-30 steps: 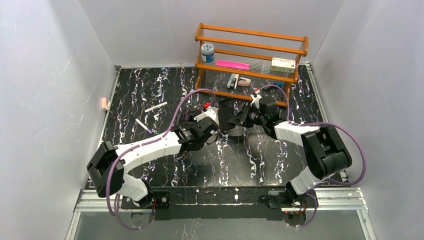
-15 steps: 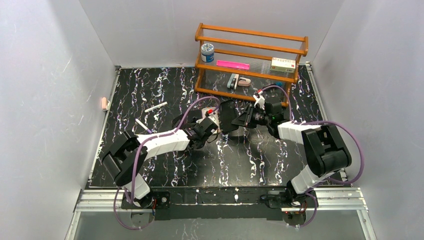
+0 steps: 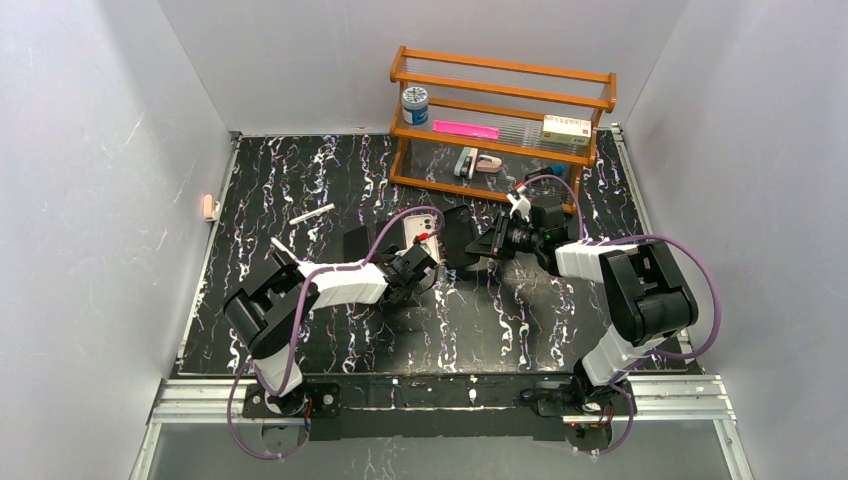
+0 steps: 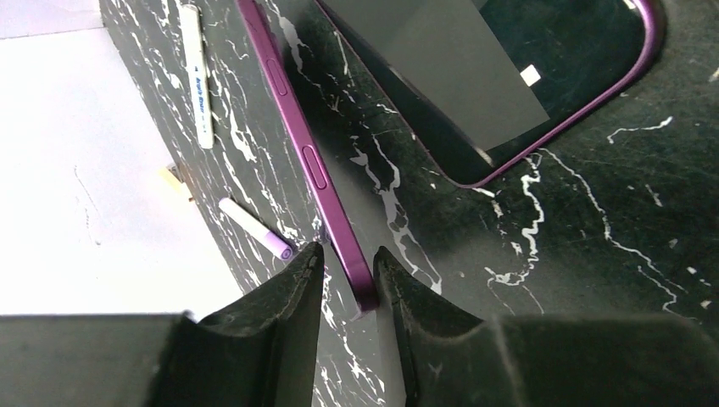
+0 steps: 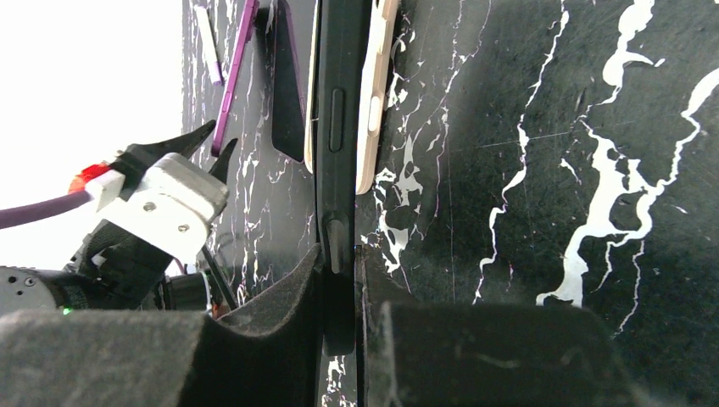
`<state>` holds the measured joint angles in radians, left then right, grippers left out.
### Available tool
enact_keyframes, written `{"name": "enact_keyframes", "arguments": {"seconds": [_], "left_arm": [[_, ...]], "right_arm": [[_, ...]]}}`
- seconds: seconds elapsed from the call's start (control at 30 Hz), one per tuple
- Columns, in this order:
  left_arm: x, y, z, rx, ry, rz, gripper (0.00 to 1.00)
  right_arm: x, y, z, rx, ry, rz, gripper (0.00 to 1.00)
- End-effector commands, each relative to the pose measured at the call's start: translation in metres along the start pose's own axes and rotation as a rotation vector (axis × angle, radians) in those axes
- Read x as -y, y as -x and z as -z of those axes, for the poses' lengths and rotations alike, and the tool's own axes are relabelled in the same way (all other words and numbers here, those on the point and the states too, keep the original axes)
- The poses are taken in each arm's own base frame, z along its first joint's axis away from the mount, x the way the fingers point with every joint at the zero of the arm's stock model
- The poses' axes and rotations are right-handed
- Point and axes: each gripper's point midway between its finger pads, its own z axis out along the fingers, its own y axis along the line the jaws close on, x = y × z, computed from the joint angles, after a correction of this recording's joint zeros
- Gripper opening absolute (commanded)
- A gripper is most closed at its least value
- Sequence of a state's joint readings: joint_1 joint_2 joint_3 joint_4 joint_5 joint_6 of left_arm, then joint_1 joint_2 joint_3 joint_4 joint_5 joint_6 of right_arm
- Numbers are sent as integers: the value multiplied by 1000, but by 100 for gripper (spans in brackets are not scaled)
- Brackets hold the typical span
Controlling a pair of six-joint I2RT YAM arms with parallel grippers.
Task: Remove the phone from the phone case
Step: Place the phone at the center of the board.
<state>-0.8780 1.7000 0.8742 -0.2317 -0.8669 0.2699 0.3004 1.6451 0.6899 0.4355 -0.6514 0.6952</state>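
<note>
The purple phone (image 4: 297, 144) stands tilted on one long edge on the marble table, a dark slab (image 3: 356, 243) in the top view, apart from the case. My left gripper (image 4: 348, 254) is at its lower corner. The jaws are parted: the purple edge rests against the right finger (image 4: 398, 288), with a gap on the left side. In the top view the left gripper (image 3: 392, 262) sits just right of the phone. My right gripper (image 5: 339, 250) is shut on the black phone case (image 5: 339, 127), holding it on edge above the table; from above the case (image 3: 460, 240) is left of the right gripper (image 3: 487, 245).
A wooden rack (image 3: 500, 110) stands at the back, holding a jar, a pink item, a box and a stapler. A white pen (image 3: 312, 213) and a purple-tipped marker (image 3: 285, 250) lie left of the phone. A small pink object (image 3: 208, 207) sits at the left wall.
The left arm pulled the phone leftward away from the case and down to the table. Its jaws then parted. The right gripper kept its grip on the case.
</note>
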Motion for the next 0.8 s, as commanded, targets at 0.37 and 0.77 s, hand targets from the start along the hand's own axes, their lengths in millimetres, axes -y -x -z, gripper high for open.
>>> {"name": "enact_keyframes", "arguments": {"seconds": [0.37, 0.77], "left_arm": [[5, -7, -8, -45, -33, 17, 53], [14, -4, -13, -61, -190, 110, 80]], "right_arm": [[-3, 11, -1, -3, 7, 57, 1], [-4, 11, 1, -14, 0, 64, 1]]}}
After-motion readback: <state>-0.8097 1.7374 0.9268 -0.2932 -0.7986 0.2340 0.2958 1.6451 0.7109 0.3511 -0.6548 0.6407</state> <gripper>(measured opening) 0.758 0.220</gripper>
